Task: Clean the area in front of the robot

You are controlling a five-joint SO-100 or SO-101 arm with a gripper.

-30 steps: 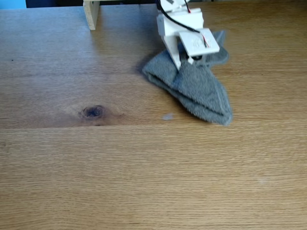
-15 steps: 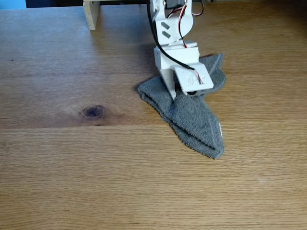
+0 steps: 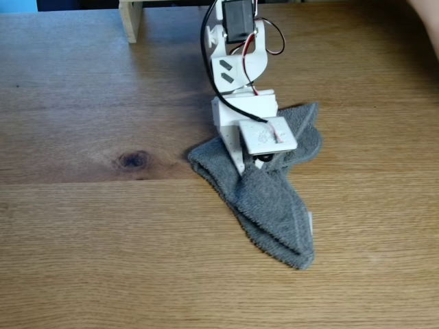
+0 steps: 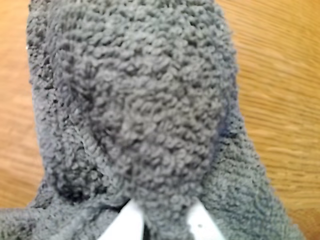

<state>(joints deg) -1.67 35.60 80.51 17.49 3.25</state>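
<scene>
- The robot (image 3: 241, 65) reaches down from the upper centre of the fixed view, and its gripper (image 3: 255, 161) sits just above the middle of the frame, pressed into a grey terry cloth (image 3: 271, 205).
- In the wrist view the 2 white finger plates meet at the bottom edge with a bunched fold of the cloth (image 4: 145, 115) pinched between them, so the jaws are closed on the cloth.
- The cloth trails from the gripper toward the lower right of the fixed view, lying flat on the oak tabletop (image 3: 103, 233), which is the area to be wiped; it spans the whole frame.
- To do the wipe well, I judge the arm should keep steady downward pressure so the long tail of cloth stays in contact with the wood.
- Strokes should cover the bare lower half of the frame and the left side near the dark knot (image 3: 133, 160).
- The grip holds only a fold, so a fast turn could pull the cloth free; slow reversals seem wiser.
- The wooden post (image 3: 130, 19) at the upper left stands well apart and should not hinder a sweep.
</scene>
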